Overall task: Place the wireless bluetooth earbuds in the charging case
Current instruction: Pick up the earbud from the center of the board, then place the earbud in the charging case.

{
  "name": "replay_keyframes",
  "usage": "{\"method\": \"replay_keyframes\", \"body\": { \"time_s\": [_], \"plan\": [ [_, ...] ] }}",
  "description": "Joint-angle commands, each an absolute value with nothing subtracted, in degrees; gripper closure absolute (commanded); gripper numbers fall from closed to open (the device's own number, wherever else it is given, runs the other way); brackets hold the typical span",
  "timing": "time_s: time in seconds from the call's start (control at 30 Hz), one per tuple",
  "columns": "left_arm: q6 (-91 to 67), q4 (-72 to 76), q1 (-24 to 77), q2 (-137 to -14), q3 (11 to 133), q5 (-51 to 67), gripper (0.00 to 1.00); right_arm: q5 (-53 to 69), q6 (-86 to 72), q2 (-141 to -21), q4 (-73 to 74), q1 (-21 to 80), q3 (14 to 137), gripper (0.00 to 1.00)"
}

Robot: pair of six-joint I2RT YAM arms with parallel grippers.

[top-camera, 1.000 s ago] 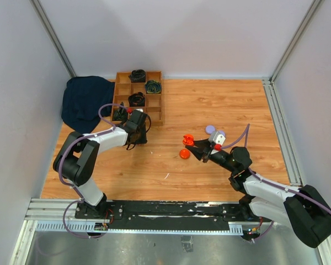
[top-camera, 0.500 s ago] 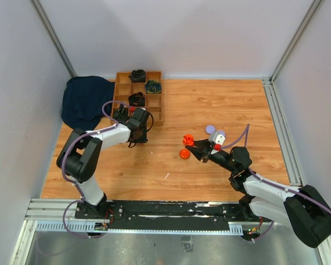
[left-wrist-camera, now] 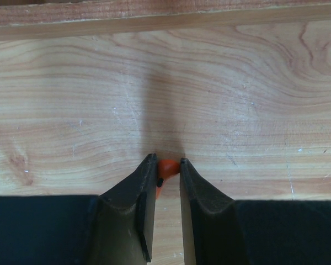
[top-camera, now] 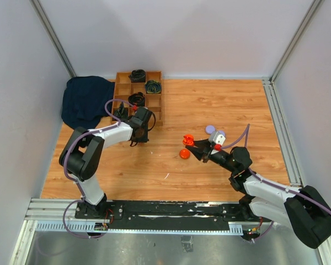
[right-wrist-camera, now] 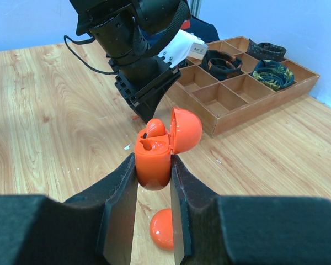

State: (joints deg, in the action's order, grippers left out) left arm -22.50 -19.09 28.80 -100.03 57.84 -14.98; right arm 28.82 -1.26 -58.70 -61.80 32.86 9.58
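**Left gripper** [left-wrist-camera: 165, 163] is clenched on an orange earbud [left-wrist-camera: 168, 167] lying on the table [left-wrist-camera: 237, 99], near the tray [top-camera: 161, 105]. **Right gripper** [right-wrist-camera: 153, 165] grasps the open orange case [right-wrist-camera: 154, 171], held off the table with its lid tipped back; one socket appears filled. Only the fingertips pinch the tiny bud, so a straight, slow lift seems best, as it could slip or twist. An orange disc [top-camera: 183, 154] under the case and a lilac disc [top-camera: 211, 130] beside the right arm lie near the hand-over. A dark cloth [top-camera: 83, 102] sits left of the tray.
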Motion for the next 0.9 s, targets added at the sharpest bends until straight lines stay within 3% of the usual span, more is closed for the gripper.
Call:
{"method": "replay_keyframes", "body": {
  "time_s": [0.0, 0.43, 0.87],
  "plan": [
    [-22.61, -22.72, 29.51, -100.58, 54.93, -14.77, 0.78, 28.33, -0.35, -57.59, -63.00, 33.40, 10.06, 0.84],
    [-26.48, -11.09, 32.35, -82.25, 46.58, -13.93, 0.81, 29.55, -1.20, -57.71, -63.30, 33.43, 10.50, 0.84],
    [-30.43, 4.37, 44.44, -64.53, 41.12, -18.96, 0.81, 30.75, -2.06, -59.68, -66.27, 34.29, 12.07, 0.84]
  ]
}}
